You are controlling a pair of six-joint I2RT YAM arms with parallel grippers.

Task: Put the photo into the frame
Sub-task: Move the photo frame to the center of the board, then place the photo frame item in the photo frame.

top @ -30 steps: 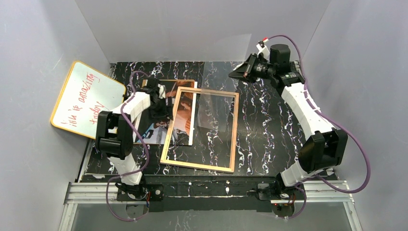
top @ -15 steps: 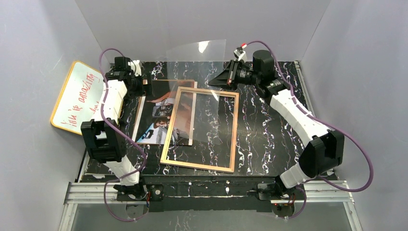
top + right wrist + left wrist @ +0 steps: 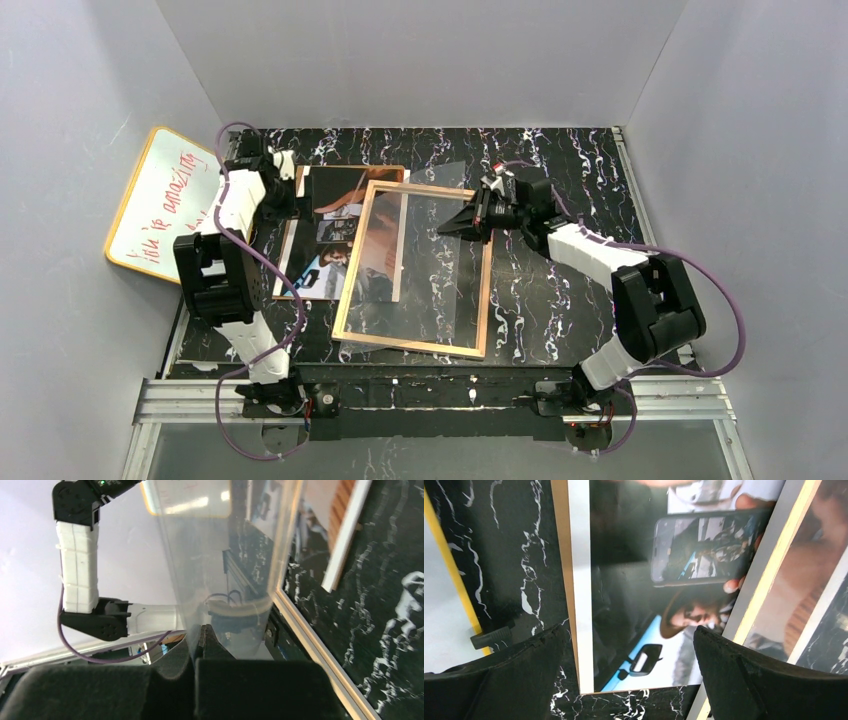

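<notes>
The table is black with white veining. The frame is tan, the photo dark, reddish and blue.

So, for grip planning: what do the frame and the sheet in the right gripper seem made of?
The frame: probably light wood, matte tan rails. The clear sheet, pinched in the right gripper: likely thin glossy plastic, see-through, with glare.

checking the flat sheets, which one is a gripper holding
The clear transparent plastic sheet, pinched in the right gripper; the dark photo print and brown backing board lie ungripped.
</notes>
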